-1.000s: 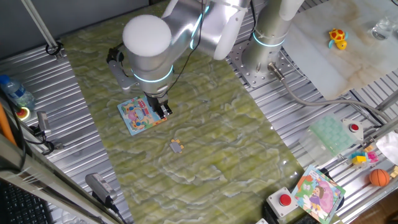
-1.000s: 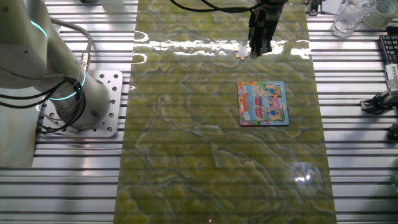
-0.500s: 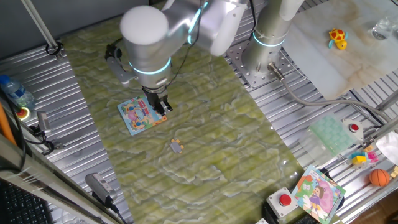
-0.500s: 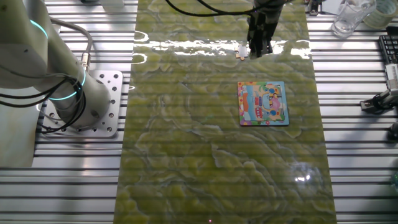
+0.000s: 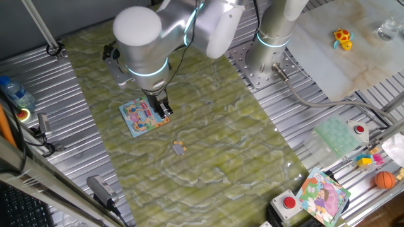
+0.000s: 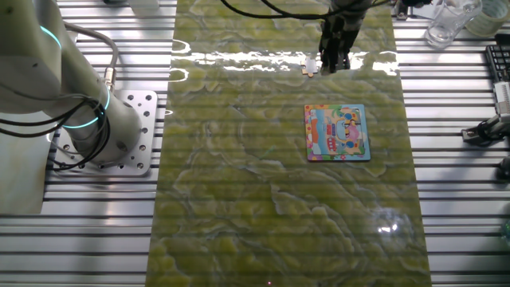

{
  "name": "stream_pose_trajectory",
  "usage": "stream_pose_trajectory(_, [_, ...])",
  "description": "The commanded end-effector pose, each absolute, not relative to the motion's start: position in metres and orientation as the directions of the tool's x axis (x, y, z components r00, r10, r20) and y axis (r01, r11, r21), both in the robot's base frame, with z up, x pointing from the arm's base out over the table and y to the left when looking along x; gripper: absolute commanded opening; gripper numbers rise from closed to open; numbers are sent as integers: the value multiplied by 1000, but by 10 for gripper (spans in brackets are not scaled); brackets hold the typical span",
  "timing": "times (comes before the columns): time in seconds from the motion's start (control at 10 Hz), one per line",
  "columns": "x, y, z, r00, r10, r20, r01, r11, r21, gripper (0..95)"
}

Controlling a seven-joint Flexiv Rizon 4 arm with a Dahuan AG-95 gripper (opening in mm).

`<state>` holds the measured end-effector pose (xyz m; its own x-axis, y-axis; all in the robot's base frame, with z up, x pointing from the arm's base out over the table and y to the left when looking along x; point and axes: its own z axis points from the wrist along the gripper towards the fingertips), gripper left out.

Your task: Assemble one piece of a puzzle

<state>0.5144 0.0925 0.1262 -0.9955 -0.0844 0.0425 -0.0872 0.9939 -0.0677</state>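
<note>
The puzzle (image 5: 142, 117) is a small square board with a light blue border, lying flat on the green mat; it also shows in the other fixed view (image 6: 337, 132). The piece (image 5: 179, 148) is tiny and greyish with orange marks, and lies loose on the mat apart from the board; it also shows in the other fixed view (image 6: 309, 67). My gripper (image 5: 163, 111) hangs above the mat close to the piece, fingers pointing down. In the other fixed view the gripper (image 6: 335, 60) is just right of the piece. Its fingers stand slightly apart and hold nothing.
A larger cartoon-girl board (image 5: 323, 195) with a green edge, a red button box (image 5: 288, 204) and small toys (image 5: 385, 180) lie at the right front. The arm's base (image 6: 96, 119) stands on the slatted metal table. A glass (image 6: 443, 28) stands at the far right.
The arm's wrist and elbow have swung a little to the left in one fixed view. The gripper has shifted only slightly. The piece and puzzle have not moved.
</note>
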Motion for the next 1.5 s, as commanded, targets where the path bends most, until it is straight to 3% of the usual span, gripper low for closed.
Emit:
stream_pose_trajectory(0.1, [515, 92, 126, -996, -75, 41, -78, 994, -83, 0])
stream_pose_trajectory(0.4, [515, 93, 126, -997, -78, 13, -79, 994, -71, 0])
stream_pose_trajectory(0.6, [516, 93, 124, -996, -84, -8, -84, 996, -6, 0])
stream_pose_trajectory(1.5, [518, 97, 111, -991, -134, -19, -134, 990, -36, 0])
